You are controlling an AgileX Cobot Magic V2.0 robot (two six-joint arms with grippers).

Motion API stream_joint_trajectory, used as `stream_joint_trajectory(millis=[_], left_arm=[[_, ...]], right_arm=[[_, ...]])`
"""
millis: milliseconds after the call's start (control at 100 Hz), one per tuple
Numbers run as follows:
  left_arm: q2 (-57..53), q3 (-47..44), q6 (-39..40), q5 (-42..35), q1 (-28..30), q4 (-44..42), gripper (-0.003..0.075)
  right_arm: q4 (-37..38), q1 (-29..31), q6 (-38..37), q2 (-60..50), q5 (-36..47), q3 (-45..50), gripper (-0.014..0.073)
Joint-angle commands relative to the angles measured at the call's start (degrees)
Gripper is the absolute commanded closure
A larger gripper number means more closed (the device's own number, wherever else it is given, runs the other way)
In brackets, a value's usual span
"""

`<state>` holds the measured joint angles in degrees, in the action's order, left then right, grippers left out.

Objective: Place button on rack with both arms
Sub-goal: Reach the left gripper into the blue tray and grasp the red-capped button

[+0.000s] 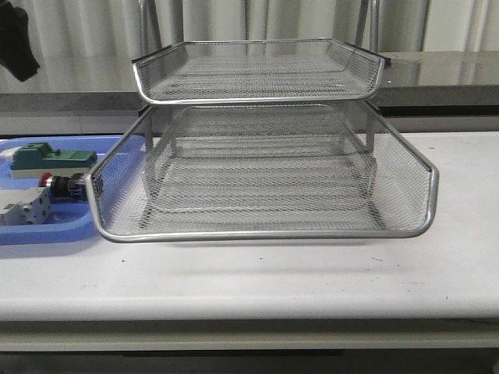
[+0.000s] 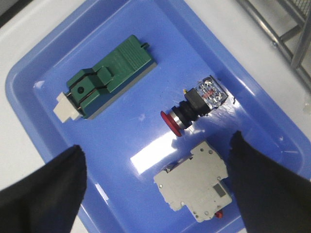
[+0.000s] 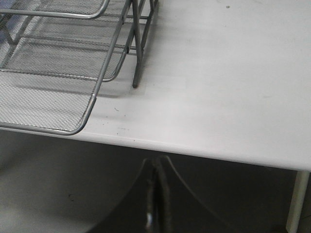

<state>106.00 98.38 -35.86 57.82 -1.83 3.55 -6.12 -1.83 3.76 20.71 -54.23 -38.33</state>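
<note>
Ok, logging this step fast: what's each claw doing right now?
Left claw: open, empty, above the button.
Right claw: closed, holding nothing.

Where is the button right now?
The button lies on its side in the blue tray, at the front view's left beside the rack, between the green block and the white breaker.

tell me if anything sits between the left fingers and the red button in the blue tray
Nothing visible blocks it. The left gripper is open above the blue tray, and the button lies bare. The white breaker lies close beside it and the green block farther off, neither covering it.
</note>
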Motion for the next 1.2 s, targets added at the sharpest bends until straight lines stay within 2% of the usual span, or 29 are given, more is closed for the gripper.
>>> stream_joint_trajectory(millis=[0,150,270,600,1190], left_arm=[[2.0,7.1,-4.1,3.1,0.2,0.7,0.0154],[8.5,12.8,-10.5,8.2,0.1,4.3,0.0154],[12.0,14.4,-14.6,8.1,-0.2,8.3,0.0154],[17.5,14.5,-21.3,5.7,-1.4,8.3,0.0154],[23.1,14.5,-22.6,2.5,-1.6,8.3,0.0154]], right_arm=[[0.0,0.3,0.1,0.6,3.7,-1.7,0.0664],[0.0,0.3,0.1,0.6,3.7,-1.7,0.0664],[0.0,0.3,0.1,0.6,3.7,-1.7,0.0664],[0.0,0.3,0.1,0.6,3.7,-1.7,0.0664],[0.0,0.3,0.1,0.6,3.7,-1.7,0.0664]])
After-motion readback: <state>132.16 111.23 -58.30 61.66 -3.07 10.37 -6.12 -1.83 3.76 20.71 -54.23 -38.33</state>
